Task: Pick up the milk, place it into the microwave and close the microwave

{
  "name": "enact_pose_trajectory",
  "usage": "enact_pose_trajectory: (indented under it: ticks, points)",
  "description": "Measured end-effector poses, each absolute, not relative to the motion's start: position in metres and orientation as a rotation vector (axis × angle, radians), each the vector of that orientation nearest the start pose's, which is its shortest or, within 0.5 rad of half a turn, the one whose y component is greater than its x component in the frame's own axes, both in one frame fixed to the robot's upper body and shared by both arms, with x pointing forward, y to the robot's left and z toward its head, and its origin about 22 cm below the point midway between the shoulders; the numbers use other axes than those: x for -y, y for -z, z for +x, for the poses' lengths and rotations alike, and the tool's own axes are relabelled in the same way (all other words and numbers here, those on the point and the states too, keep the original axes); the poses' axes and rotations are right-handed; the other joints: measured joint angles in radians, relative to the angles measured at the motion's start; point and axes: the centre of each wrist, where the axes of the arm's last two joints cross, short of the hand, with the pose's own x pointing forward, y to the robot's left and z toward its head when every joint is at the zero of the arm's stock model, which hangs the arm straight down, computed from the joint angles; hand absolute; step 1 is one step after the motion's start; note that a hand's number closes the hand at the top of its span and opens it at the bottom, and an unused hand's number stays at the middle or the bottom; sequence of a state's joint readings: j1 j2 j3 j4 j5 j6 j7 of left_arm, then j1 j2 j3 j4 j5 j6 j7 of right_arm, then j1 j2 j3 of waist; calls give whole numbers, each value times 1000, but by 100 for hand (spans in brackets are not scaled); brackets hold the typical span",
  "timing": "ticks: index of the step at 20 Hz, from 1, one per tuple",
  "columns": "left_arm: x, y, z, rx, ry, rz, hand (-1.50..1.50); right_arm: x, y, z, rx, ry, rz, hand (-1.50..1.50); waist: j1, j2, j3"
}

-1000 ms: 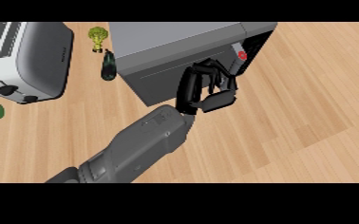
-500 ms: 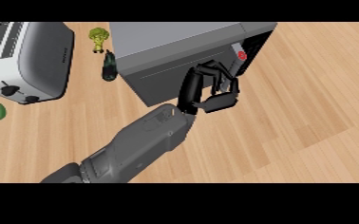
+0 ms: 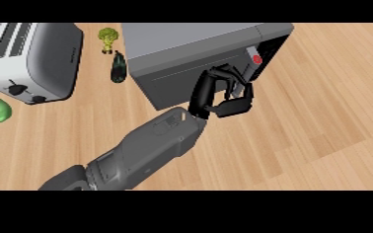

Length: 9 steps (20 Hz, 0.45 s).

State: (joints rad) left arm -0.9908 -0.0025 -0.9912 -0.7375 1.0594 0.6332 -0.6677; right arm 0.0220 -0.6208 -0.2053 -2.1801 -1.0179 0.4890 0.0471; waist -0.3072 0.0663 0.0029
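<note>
Milk isn't visible anywhere on the counter [image 3: 306,128]; my guess is it's already inside the microwave [image 3: 189,42], behind the door [image 3: 171,81]. The door looks flush or almost flush, can't tell which. Left hand [image 3: 206,93] is at the door's right edge, just below the red button [image 3: 256,59]. Its fingers [image 3: 232,74] are curled with tips at the door face, holding nothing I can see. Right hand is out of view, so left does the closing. The door lies straight ahead of the fingers, so any remaining push goes inward, away from the robot.

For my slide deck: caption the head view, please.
A curled robot hand at the microwave front on a wooden counter, toaster nearby.
</note>
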Motion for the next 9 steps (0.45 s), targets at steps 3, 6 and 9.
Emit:
enact_pose_trajectory:
  ticks: [3, 6, 9]
  points:
    - [9, -30, 335, 1857, 208, -275, 150, 320, -203, 190, 2050, -506, 785, -150, 13, -2, -1]
    - [9, -29, 334, 1840, 205, -298, -150, 321, -203, 186, 2041, -495, 775, -150, 26, -4, -3]
    - [9, -27, 333, 1827, 209, -321, -150, 322, -205, 183, 2040, -491, 767, -150, 37, -6, -4]
